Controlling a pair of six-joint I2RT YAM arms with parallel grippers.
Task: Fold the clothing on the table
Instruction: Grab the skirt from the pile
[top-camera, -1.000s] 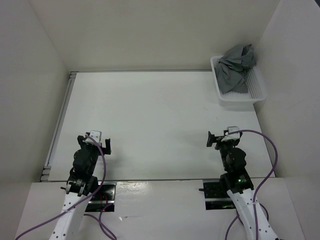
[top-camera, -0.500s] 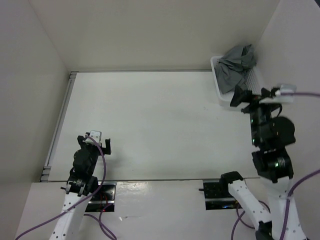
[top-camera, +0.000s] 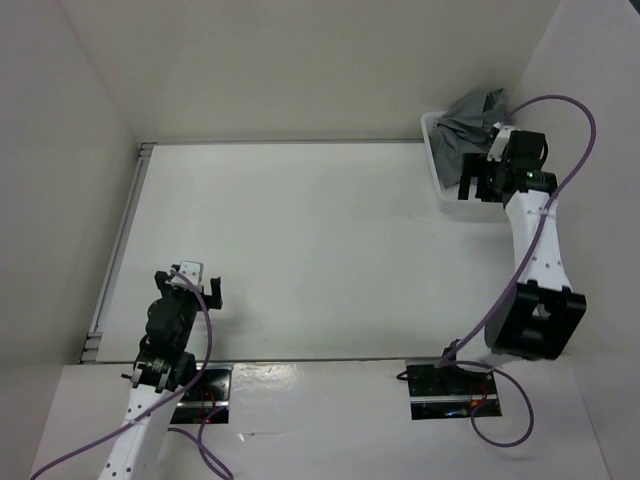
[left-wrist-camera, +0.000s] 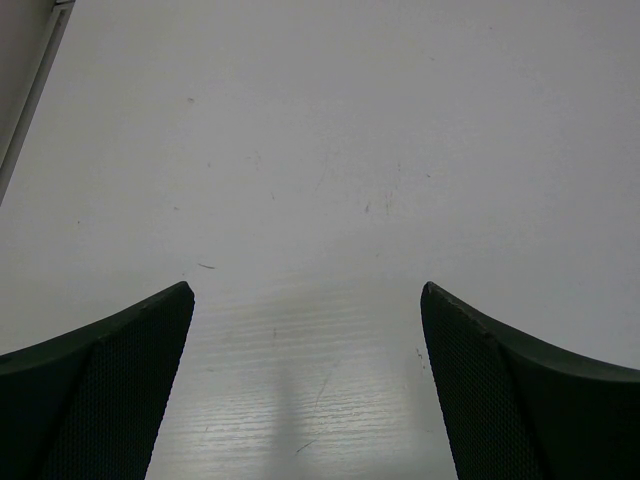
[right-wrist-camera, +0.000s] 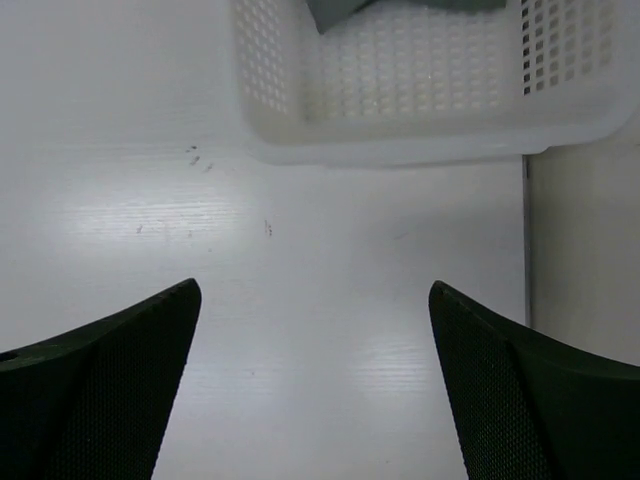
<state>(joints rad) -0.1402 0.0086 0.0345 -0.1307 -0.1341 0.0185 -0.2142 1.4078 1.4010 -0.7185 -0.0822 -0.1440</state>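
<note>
Your skirt (top-camera: 462, 140) is not spread on the table (top-camera: 300, 240): it sits crumpled in the basket (right-wrist-camera: 380, 150) at the far right corner, a grey heap that rises above the rim and leans toward the right wall. From above, your right arm is stretched out to that corner and hides the near part of the heap. In the right wrist view only a sliver of grey cloth shows at the top edge, inside the basket, and most of the mesh floor in view is bare. Your right gripper (right-wrist-camera: 312, 288) is released, its fingers (right-wrist-camera: 110, 400) spread wide with nothing between them but white tabletop. The basket's near wall lies just ahead of the fingertips, and neither one touches it or the cloth. A few small dark specks mark the table just before that wall. How high the gripper stands above the surface you cannot tell from these views. The purple cable (top-camera: 565, 115) loops high over the right arm and down past its elbow. Your left gripper (left-wrist-camera: 308, 290) is at the near left, close to its base and well apart from the basket. It is released too, spread wide over bare table and grasping nothing. The rail (top-camera: 118, 240) runs along the left edge of the table, and a short piece of it shows in the top left corner of the left wrist view.
</note>
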